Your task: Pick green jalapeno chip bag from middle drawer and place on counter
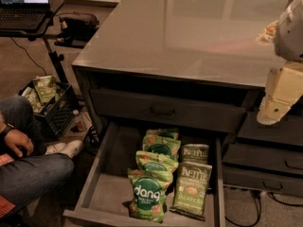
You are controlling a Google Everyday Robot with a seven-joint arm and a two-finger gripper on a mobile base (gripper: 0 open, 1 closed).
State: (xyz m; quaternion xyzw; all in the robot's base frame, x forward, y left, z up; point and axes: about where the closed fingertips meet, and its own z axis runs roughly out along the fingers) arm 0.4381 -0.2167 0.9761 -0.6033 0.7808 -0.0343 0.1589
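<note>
The green jalapeno chip bag (pixel 191 190) stands leaning back in the open middle drawer (pixel 109 178), at its front right, with the lettering towards me. A second dark Kettle bag (pixel 195 153) lies just behind it. Several brighter green "dang" bags (pixel 147 196) lie in a row to its left. The counter (pixel 189 27) is the glossy grey top above the drawers. My gripper (pixel 277 100), a cream-coloured piece below the white arm, hangs at the right edge of the view, off the counter's front right corner, well above and to the right of the drawer. It holds nothing that I can see.
A closed drawer front with a metal pull (pixel 163 110) sits above the open drawer. Narrower stacked drawers (pixel 265 162) are at the right. A seated person (pixel 28 164) is at the left, with a black crate of bags (pixel 47 103) and a laptop stand (pixel 23 6) behind.
</note>
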